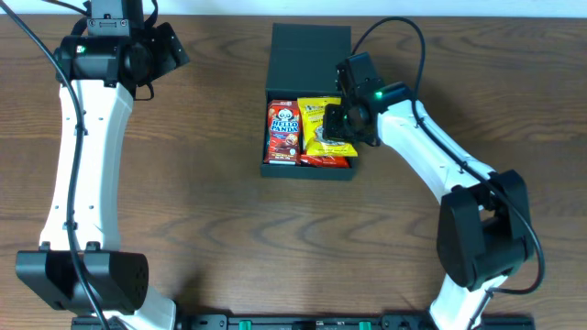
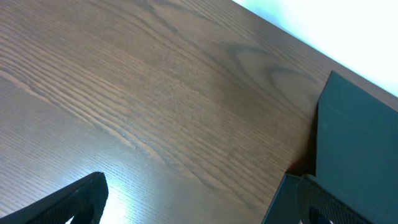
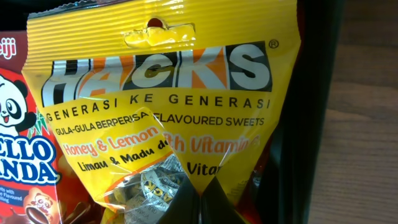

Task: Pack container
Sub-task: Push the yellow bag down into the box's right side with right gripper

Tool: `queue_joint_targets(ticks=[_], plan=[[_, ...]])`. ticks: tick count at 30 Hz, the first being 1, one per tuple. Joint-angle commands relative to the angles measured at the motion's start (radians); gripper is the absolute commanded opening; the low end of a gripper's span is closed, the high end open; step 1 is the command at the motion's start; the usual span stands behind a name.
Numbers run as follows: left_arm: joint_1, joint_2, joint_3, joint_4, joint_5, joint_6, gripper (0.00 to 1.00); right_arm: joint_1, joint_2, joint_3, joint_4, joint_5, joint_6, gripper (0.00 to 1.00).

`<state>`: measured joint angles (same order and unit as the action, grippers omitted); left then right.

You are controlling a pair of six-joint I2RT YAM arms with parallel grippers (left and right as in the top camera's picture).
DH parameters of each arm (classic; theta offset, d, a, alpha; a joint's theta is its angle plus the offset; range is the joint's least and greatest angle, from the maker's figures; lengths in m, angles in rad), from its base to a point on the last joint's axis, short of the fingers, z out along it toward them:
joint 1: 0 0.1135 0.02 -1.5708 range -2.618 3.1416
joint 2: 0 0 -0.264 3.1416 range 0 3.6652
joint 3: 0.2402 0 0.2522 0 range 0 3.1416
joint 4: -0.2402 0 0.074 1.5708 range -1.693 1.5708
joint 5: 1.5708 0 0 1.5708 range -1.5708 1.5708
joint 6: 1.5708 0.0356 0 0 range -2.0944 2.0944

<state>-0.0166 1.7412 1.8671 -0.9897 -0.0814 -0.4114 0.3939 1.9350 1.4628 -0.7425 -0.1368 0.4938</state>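
The dark teal container (image 1: 310, 44) lies open in the middle of the table, its flap lid folded back. Inside it are a red Hello Panda packet (image 1: 283, 131) and a yellow Hacks sweets bag (image 1: 316, 115) lying on another red packet (image 1: 321, 160). My right gripper (image 1: 337, 130) is shut on the middle of the yellow bag (image 3: 161, 93), pinching it between its fingers (image 3: 208, 202) over the container. The Hello Panda packet (image 3: 22, 155) lies to the left of the bag. My left gripper (image 1: 170, 46) is open and empty at the far left, away from the container (image 2: 360, 143).
The brown wooden table (image 1: 202, 183) surrounds the container. The dark container wall (image 3: 311, 124) stands right of the yellow bag. The left gripper's fingers (image 2: 205, 202) frame bare wood beside the lid.
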Motion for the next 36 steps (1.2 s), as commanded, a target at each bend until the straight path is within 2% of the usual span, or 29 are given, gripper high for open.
queue_joint_targets(ticks=[1, 2, 4, 6, 12, 15, 16, 17, 18, 23, 27, 33, 36], plan=[[0.004, 0.004, 0.008, -0.005, 0.004, 0.004, 0.97, 0.025, 0.003, -0.026, 0.007, 0.036, 0.007, 0.23], [0.004, 0.004, 0.008, -0.005, 0.004, 0.004, 0.98, 0.025, 0.002, -0.025, 0.006, 0.035, 0.007, 0.42], [0.004, 0.004, 0.008, -0.005, 0.004, 0.004, 0.98, 0.023, -0.001, -0.019, 0.002, 0.035, 0.007, 0.67], [0.004, 0.004, 0.008, -0.005, 0.004, 0.004, 0.98, 0.017, -0.008, -0.003, -0.010, 0.035, 0.006, 0.73], [0.004, 0.004, 0.008, -0.005, 0.004, 0.004, 0.98, -0.004, -0.116, 0.059, -0.005, 0.079, -0.040, 0.73], [0.004, 0.004, 0.008, -0.005, 0.004, 0.004, 0.98, -0.014, -0.190, 0.065, -0.003, 0.131, -0.047, 0.67], [0.004, 0.004, 0.008, -0.005, 0.004, 0.004, 0.98, -0.018, -0.213, 0.065, -0.003, 0.133, -0.049, 0.57], [0.004, 0.004, 0.008, -0.005, 0.004, 0.004, 0.97, -0.021, -0.230, 0.065, -0.001, 0.131, -0.058, 0.35], [0.004, 0.004, 0.008, -0.005, 0.004, 0.004, 0.98, -0.021, -0.247, 0.065, -0.001, 0.127, -0.058, 0.01], [0.004, 0.004, 0.008, -0.003, 0.004, 0.003, 0.98, -0.021, -0.241, 0.050, 0.015, -0.124, -0.158, 0.02], [0.004, 0.004, 0.008, -0.005, 0.004, 0.004, 0.97, -0.028, -0.173, 0.010, 0.068, -0.335, -0.179, 0.01], [0.004, 0.004, 0.008, -0.017, 0.004, 0.004, 0.97, -0.072, -0.034, 0.008, 0.050, -0.658, -0.209, 0.01], [0.004, 0.004, 0.008, -0.032, 0.004, 0.004, 0.98, -0.085, 0.016, 0.008, -0.002, -0.705, -0.224, 0.01]])
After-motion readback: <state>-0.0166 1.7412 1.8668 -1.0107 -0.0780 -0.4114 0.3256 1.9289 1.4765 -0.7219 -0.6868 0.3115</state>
